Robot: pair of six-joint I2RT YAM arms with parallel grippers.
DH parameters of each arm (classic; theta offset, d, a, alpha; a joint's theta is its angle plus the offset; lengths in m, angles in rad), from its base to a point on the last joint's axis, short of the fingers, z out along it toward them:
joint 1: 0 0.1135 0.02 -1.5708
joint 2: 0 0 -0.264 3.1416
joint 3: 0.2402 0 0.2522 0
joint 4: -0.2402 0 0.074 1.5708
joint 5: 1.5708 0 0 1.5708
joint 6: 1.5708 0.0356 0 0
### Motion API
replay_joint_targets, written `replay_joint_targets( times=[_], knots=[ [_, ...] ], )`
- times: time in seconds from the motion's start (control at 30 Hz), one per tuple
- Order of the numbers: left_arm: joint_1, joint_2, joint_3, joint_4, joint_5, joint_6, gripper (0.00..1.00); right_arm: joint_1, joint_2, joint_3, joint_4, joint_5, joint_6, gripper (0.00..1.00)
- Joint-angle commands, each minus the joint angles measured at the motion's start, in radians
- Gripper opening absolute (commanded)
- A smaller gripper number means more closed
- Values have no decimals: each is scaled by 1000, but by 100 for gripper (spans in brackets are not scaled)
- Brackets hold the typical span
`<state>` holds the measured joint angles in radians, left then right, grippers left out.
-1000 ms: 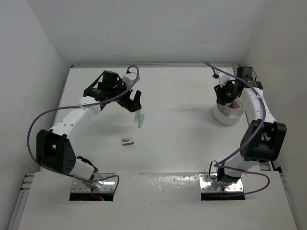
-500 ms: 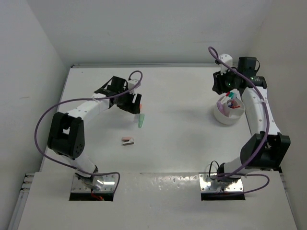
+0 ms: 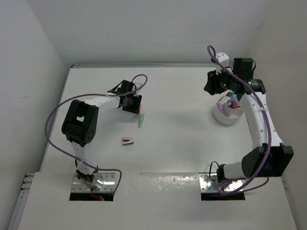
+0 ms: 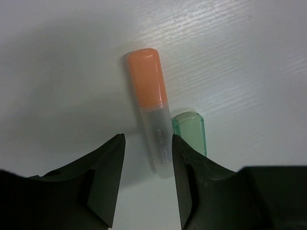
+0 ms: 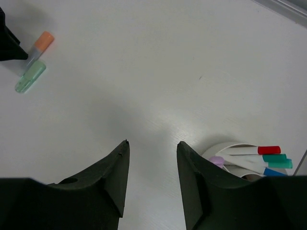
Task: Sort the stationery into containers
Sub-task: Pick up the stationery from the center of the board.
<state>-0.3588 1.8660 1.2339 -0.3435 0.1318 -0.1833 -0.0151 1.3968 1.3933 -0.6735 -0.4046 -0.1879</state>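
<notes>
Judging by its look, the orange highlighter [image 4: 148, 105] is a light, stiff little plastic stick, smooth and round enough to roll or squirt out of a careless pinch. I'd say the frosted barrel below the cap is the place to take it, across its width and near the middle, so it doesn't pivot.

It lies flat on the table [image 3: 182, 143], left of centre and toward the far edge. The left gripper [image 4: 147, 158] is low over it, jaws apart, one on each side of the barrel's clear end. The right-hand jaw looks very close to the plastic or just touching, and there is a clear gap on the other side, so nothing is clamped yet. A green highlighter [image 4: 191, 132] lies just beside the orange one, nearly parallel, close enough that it may get nudged. The small pinkish-brown block [image 3: 127, 140] sits apart from both, nearer the near edge.

Over by the right edge, the right gripper [image 5: 152, 158] hangs above bare table with its jaws apart and nothing between them. The white tub [image 5: 216, 149] is just beside it. It holds pens with a red cap [image 5: 268, 150], a teal cap [image 5: 276, 158] and a blue cap [image 5: 276, 171], and a pink highlighter [image 5: 217, 161].
</notes>
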Motion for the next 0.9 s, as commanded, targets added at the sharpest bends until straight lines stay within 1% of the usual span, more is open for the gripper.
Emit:
replay_joint_targets(
  times=[0.0,0.13,0.17,0.33,0.37,0.4,0.5,0.57,0.6,0.63,0.67,0.7,0.73,0.77,0.8,0.83,0.87],
  knots=[
    [-20,13,39,41,-34,-30,50,6,-38,-14,25,-13,36,43],
    [-31,61,70,20,-58,-28,49,6,-36,-20,20,-10,39,43],
    [-32,67,70,17,-66,-27,49,33,-38,-20,22,-10,39,43],
    [-31,85,50,-5,-124,-16,43,43,-32,-11,22,-11,51,43],
    [-31,85,39,-11,-126,-15,43,49,-30,-10,20,-10,57,43],
    [-29,87,35,-23,-161,-9,44,55,-32,-11,15,-13,61,43],
    [-14,75,10,-26,-159,4,43,76,-28,-25,15,-31,85,44],
    [-5,59,-7,-16,-138,8,39,93,-27,-40,37,-62,137,45],
    [10,35,-26,13,-64,10,32,99,-25,-43,46,-77,163,46],
    [21,15,-42,40,-17,10,28,109,-18,-54,60,-95,238,50],
    [29,-7,-77,69,38,7,25,113,-15,-60,93,-135,270,54],
    [44,-57,-100,139,160,-5,20,118,-13,-69,121,-152,310,57],
    [49,-86,-122,182,210,-18,18,127,-12,-91,147,-175,388,61],
    [50,-141,-143,217,257,-30,17,133,-4,-102,207,-195,424,66],
    [50,-169,-172,278,328,-54,15,138,-2,-112,239,-226,461,67],
    [50,-194,-181,311,363,-73,14,151,1,-131,270,-237,529,68],
    [53,-215,-191,325,399,-91,13,159,5,-135,331,-247,560,69]
  ],
)
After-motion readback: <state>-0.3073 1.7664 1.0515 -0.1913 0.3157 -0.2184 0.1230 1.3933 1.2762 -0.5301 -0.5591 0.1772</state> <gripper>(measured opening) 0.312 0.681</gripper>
